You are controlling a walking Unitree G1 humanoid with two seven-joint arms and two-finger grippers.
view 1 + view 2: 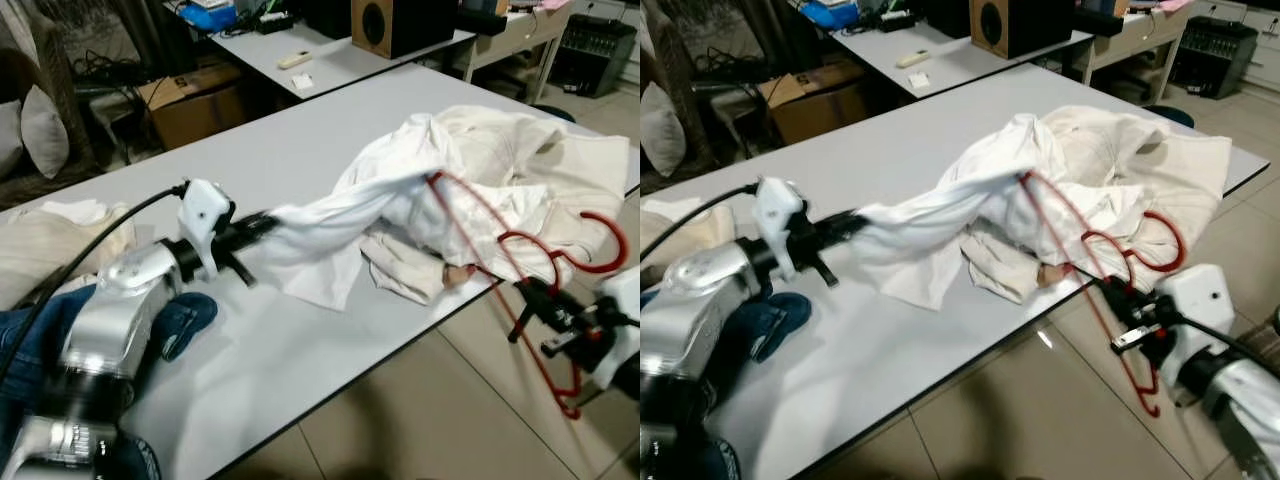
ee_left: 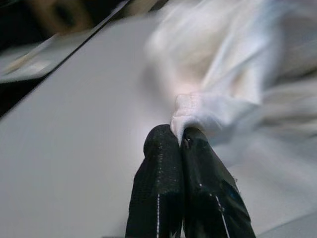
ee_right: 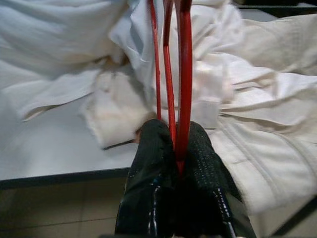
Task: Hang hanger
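On table [image 1: 300, 330]: several garments [image 1: 470, 190]; one hanger [image 1: 500, 240]

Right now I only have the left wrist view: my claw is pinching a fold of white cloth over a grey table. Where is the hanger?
Observer: The red hanger is at the table's near edge on the robot's right, one end tucked into the white garment.
Operator: Is anything holding it?
Observer: Yes, the right claw is shut on its red wires, just off the table edge.
Operator: And the cloth I'm holding, is it the same garment?
Observer: It looks so: the left claw holds a stretched-out part of it, likely a sleeve, that runs back to the heap around the hanger.
Operator: Anything else near my arm?
Observer: Blue jeans lie beside it.
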